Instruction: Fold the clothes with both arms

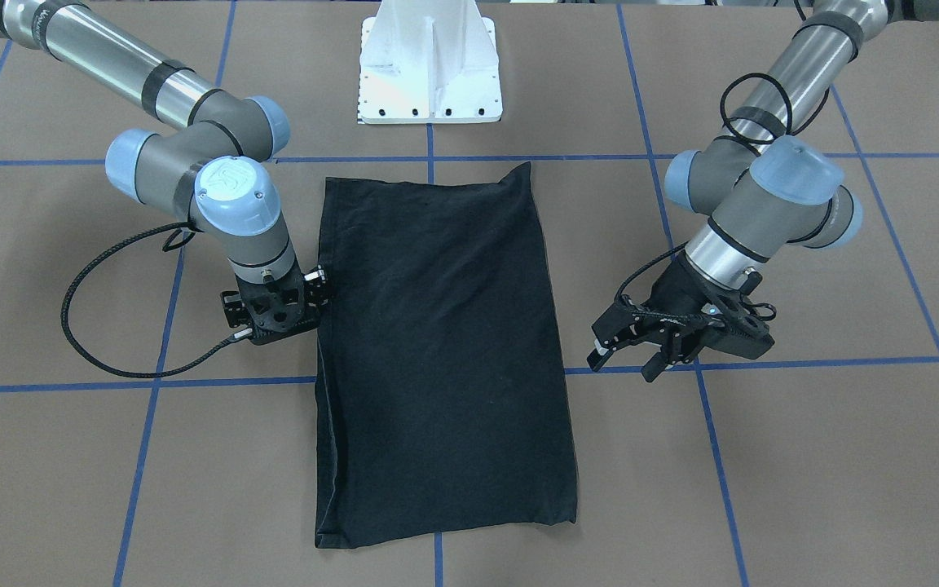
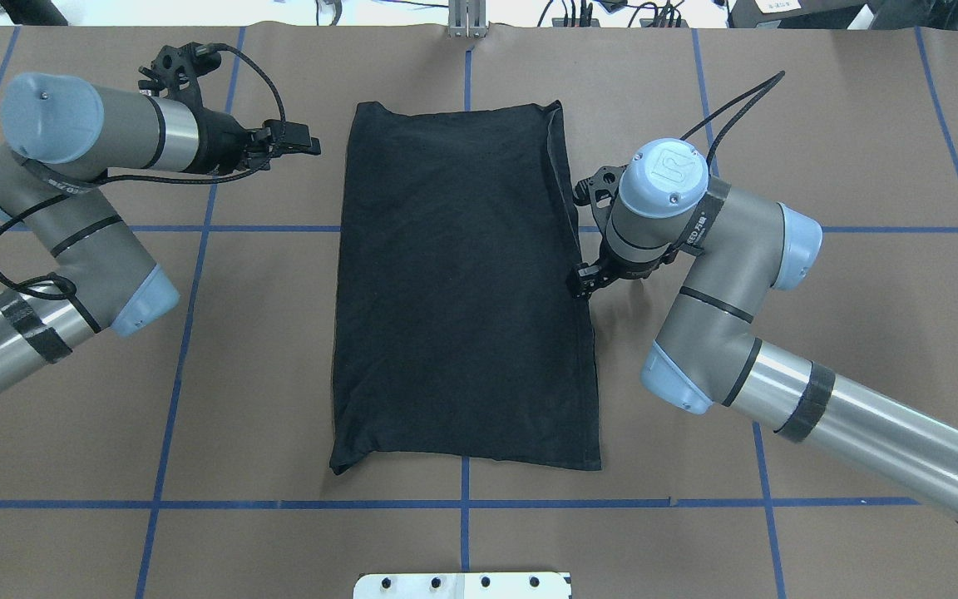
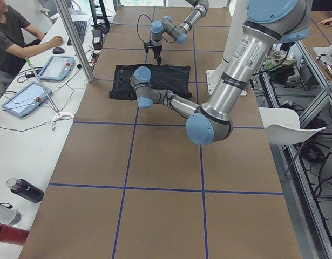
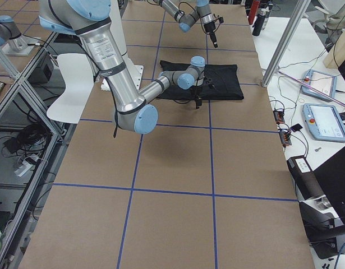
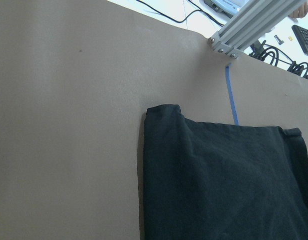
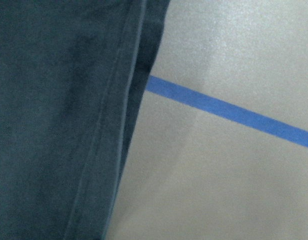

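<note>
**State.** Black T-shirt [image 2: 462, 291] lies in the middle of the counter [image 2: 238, 374], folded to a long narrow rectangle with no print showing.

**Right gripper** [image 2: 583, 281]: points straight down at the shirt's 3 o'clock edge (overhead view). It is touching the cloth or just above it; I cannot tell which. Its fingers are spread wide. The right wrist view shows that edge as stacked layers with a hem, crossing a blue tape line [image 6: 229, 112].

**Left gripper** [image 1: 626, 361]: hovers off the shirt's 10 o'clock corner, apart from the cloth. Its fingers [image 1: 600, 352] are spread wide with nothing between them.

**Risks (judgement):**
- A pinch at the 3 o'clock edge may catch only the top layer, and the side fold would then peel open on lifting.
- If the right arm lifts while the left holds nothing, the one-sided pull would drag the cloth and skew the rectangle.
- If the left arm comes in at a low slant, its fingertips may shove the corner and bunch it instead of getting under it.
- If either arm descends too far, its fingers would jam into the counter.
</note>
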`<state>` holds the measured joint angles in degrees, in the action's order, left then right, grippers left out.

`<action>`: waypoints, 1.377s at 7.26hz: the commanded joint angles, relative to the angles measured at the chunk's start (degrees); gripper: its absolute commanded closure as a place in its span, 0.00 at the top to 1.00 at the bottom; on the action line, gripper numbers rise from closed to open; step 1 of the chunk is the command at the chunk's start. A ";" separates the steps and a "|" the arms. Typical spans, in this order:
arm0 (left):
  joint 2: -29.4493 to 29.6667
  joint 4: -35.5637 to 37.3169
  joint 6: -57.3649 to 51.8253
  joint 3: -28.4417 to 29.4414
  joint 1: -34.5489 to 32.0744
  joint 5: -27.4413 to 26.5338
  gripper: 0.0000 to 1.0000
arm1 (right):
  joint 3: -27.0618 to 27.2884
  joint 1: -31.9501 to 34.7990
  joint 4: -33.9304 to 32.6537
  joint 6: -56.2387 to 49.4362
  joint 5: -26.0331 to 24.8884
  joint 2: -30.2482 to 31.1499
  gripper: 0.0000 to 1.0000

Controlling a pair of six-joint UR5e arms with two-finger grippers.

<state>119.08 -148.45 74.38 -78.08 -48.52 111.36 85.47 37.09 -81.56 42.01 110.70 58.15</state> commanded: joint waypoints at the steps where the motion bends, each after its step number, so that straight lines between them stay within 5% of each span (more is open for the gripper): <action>1: -0.07 0.00 -0.02 0.03 0.00 0.00 1.00 | 0.30 1.66 -0.35 0.00 2.66 0.03 1.00; 3: 0.01 0.00 -0.02 -0.06 0.00 0.00 1.00 | 0.66 5.00 -0.27 0.09 7.59 -1.02 1.00; 10: -0.25 -2.90 -0.55 -2.24 -0.09 -0.18 1.00 | -7.25 5.28 1.14 3.75 2.24 -11.03 1.00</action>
<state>118.96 -151.15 73.78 -79.46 -48.53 111.16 79.67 42.28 -80.79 43.20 112.78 49.37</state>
